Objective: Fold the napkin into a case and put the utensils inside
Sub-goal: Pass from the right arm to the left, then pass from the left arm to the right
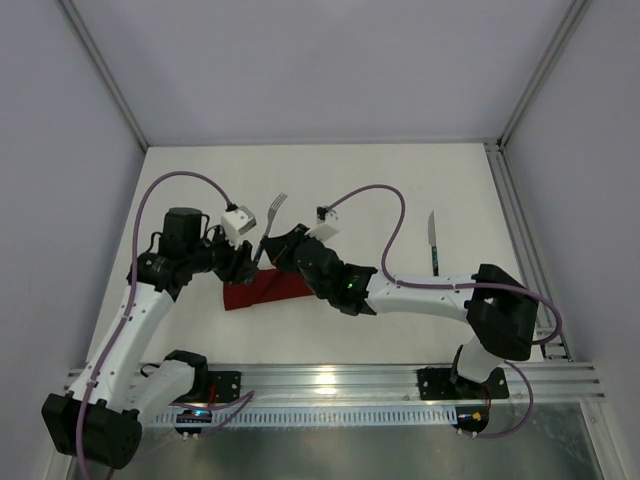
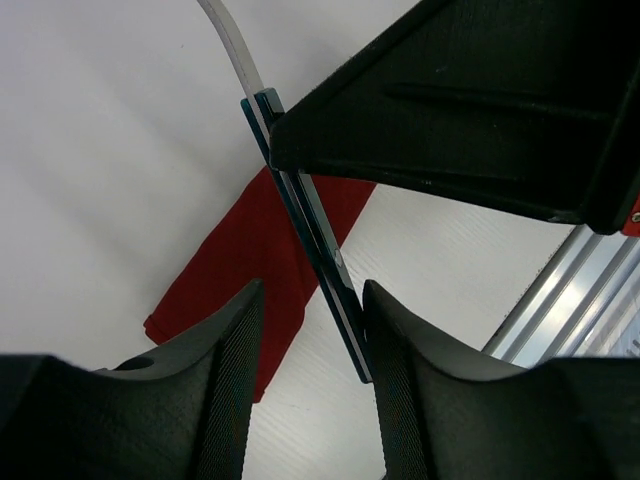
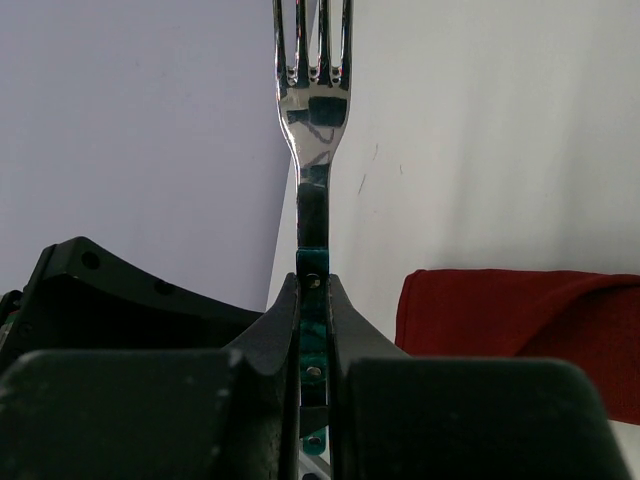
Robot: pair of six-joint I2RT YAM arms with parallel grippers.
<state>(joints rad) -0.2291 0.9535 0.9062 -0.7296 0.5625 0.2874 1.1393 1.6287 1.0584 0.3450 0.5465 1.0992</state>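
Teal handle pinched tight between its closed fingers, the right gripper [image 3: 314, 300] holds the fork [image 3: 315, 110] with its tines raised toward the far side. Beside it, the left gripper [image 2: 314, 300] stands with its jaws spread wide around the handle's lower end; whether either finger touches it cannot be told. Under both, the dark red case [image 1: 262, 289] lies flat on the white table [image 1: 400, 180]. Well apart to the right lies the knife [image 1: 433, 243].

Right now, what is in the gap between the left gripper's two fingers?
The fork, its teal handle crossing the gap, as the left wrist view shows. The left gripper stands open around it; the right gripper clamps the handle.
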